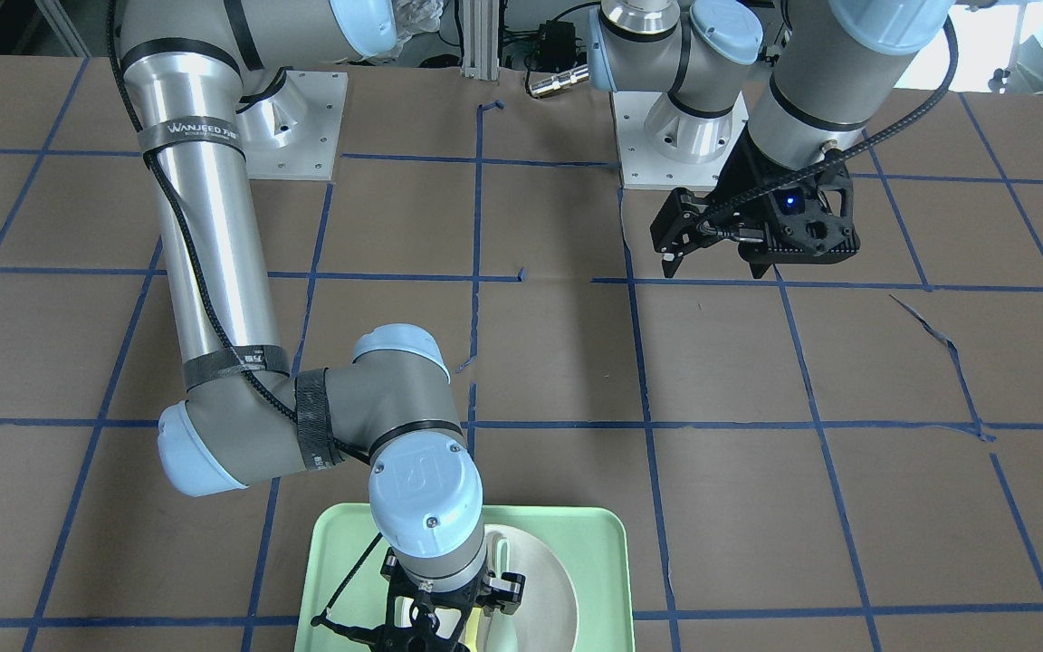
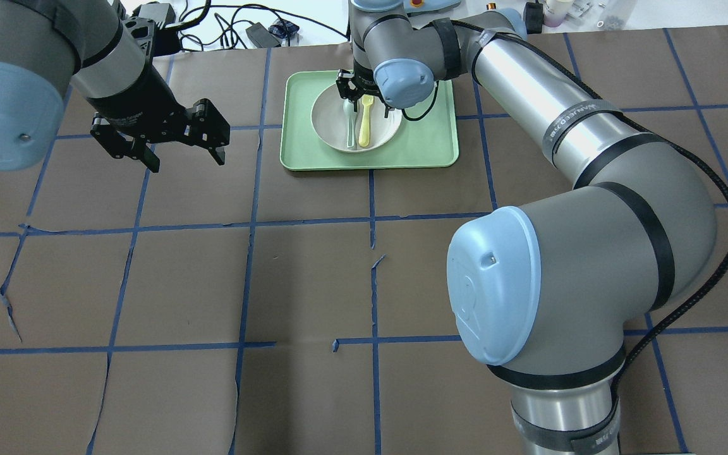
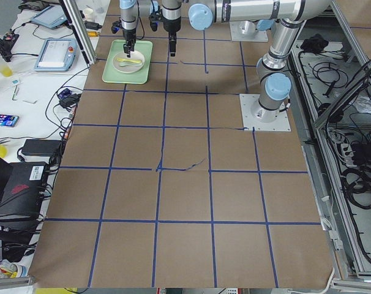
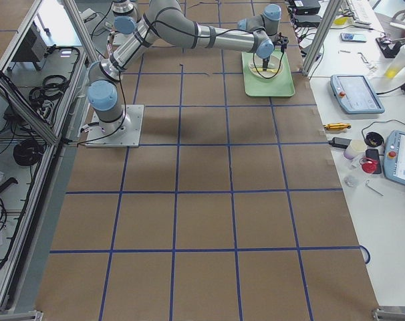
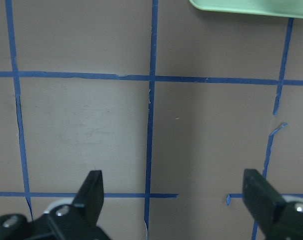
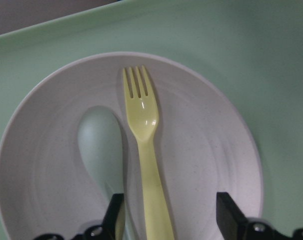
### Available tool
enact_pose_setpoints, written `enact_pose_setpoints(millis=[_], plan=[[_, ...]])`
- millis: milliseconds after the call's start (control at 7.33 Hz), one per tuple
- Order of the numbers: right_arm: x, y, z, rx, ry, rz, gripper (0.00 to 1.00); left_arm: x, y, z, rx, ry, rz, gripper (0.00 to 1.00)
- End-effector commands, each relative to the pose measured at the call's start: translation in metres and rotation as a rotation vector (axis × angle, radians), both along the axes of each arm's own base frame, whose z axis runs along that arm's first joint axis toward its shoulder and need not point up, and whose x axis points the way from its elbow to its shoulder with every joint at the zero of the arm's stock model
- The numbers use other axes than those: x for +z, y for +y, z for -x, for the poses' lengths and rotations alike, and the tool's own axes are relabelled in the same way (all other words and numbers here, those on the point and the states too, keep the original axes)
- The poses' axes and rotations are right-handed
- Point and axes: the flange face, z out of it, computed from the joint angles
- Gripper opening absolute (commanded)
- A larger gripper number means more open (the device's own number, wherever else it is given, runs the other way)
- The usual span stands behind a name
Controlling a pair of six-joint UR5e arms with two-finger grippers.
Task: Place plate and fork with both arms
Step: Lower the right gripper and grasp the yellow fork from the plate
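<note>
The surface (image 2: 307, 284) was brown paper squared off with blue tape, with cables and boxes along its far edge.

From overhead, a pale-green tray (image 2: 427, 139) sat at the far middle. The plate (image 2: 326, 123) lay in it, carrying the fork (image 2: 366, 126) and a grey-green spoon (image 2: 349, 129) side by side. The right end effector (image 2: 364, 104) pointed down over the far ends of the cutlery. The left end effector (image 2: 186, 158) hung well apart, over bare paper, spread wide and empty. It was probably parked there because the plate could not sensibly be lifted with the fork lying in it.

The front-facing camera confirmed the left one's wide spread. The right wrist hid most of the plate there, so that view could show only part of the fork.

Both side cameras showed only the layout: tray at the operators' edge, both arms reaching that way, details too small.

The left wrist camera looked past two widely parted fingers at tape lines, with just the tray's corner at the top, showing nothing between them.

The right wrist camera gave what no other view did. The fork's handle ran down between the two open fingers, touched by neither, and the spoon's handle lay just beside the left-hand one. That spacing suggested an approach lined up on the fork alone, the grip not yet made.
</note>
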Motion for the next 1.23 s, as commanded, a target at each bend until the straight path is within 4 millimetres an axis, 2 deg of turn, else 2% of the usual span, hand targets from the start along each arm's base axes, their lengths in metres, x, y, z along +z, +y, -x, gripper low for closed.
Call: enact_pose_setpoints(millis=[0, 273, 682, 1091], plan=[[-0.011, 0.000, -0.003, 0.008, -0.019, -0.013, 0.61, 0.000, 0.000, 0.000, -0.001, -0.001, -0.001, 1.00], [-0.015, 0.000, -0.003, 0.032, -0.015, -0.015, 0.59, -0.003, -0.002, 0.000, 0.001, 0.001, -0.007, 1.00], [-0.030, -0.003, -0.003, 0.043, -0.007, -0.011, 0.55, -0.001, 0.000, 0.000, 0.001, 0.001, -0.002, 1.00], [-0.037, -0.004, -0.003, 0.043, -0.002, -0.018, 0.40, -0.003, -0.002, 0.000, 0.002, 0.001, -0.007, 1.00]])
